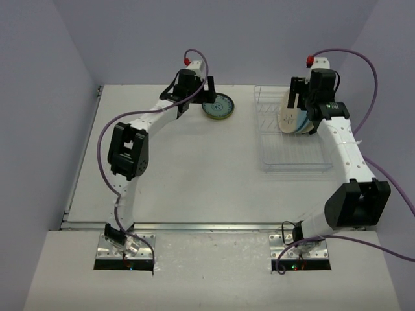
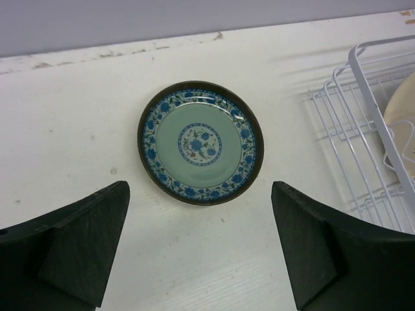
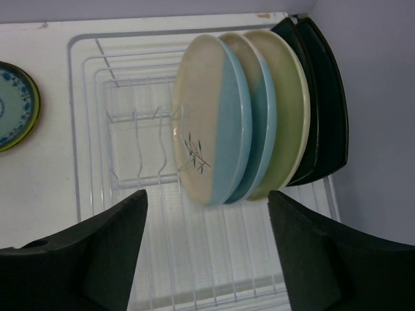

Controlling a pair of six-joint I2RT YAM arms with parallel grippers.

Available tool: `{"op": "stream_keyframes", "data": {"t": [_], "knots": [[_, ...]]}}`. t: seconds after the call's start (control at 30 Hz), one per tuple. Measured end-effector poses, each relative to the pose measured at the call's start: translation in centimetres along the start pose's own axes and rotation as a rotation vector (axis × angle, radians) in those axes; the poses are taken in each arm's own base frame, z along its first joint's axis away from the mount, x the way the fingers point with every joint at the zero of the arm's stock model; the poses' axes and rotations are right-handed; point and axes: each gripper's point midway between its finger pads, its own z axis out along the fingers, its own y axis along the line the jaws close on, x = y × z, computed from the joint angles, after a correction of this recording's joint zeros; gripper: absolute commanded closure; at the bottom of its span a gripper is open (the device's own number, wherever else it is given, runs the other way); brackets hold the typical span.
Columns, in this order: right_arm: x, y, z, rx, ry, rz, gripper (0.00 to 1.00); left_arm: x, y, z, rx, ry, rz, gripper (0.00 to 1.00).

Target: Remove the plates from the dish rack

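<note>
A small teal-patterned plate (image 1: 217,107) lies flat on the table, left of the white wire dish rack (image 1: 292,159). My left gripper (image 1: 206,97) is open and empty, hovering just over the plate's near side; the plate (image 2: 200,142) sits beyond the fingertips (image 2: 110,220). Several plates stand upright in the rack: two cream and light-blue ones (image 3: 211,139), a lime-green one (image 3: 288,116) and dark-teal ones (image 3: 327,110). My right gripper (image 1: 298,97) is open and empty above them (image 3: 207,253), touching none.
The rack's raised slotted end (image 3: 139,139) holds no plates on its left side. The rack edge (image 2: 369,129) shows right of the left gripper. The back wall runs close behind the plate and the rack. The right wall stands beside the rack.
</note>
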Motion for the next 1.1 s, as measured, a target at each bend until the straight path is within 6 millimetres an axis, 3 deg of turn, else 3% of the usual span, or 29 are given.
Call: {"op": "stream_keyframes", "data": {"t": [0.07, 0.17, 0.4, 0.67, 1.1], "knots": [[0.5, -0.4, 0.9, 0.03, 0.024, -0.033, 0.47, -1.5, -0.3, -1.9, -0.037, -0.041, 0.054, 0.11], [1.3, -0.8, 2.5, 0.064, 0.063, -0.082, 0.49, -2.3, -0.7, -4.9, -0.064, -0.07, 0.114, 0.11], [2.3, -1.3, 5.6, 0.116, 0.131, -0.16, 0.5, -1.3, -0.4, -8.7, -0.083, -0.065, 0.165, 0.11], [2.8, -1.3, 7.5, 0.129, 0.166, -0.189, 0.49, 1.5, 1.1, -9.8, -0.117, -0.027, 0.186, 0.11], [5.8, -2.5, 11.1, 0.127, 0.251, -0.169, 0.46, 0.8, 1.0, -10.4, -0.122, -0.056, 0.183, 0.11]]}}
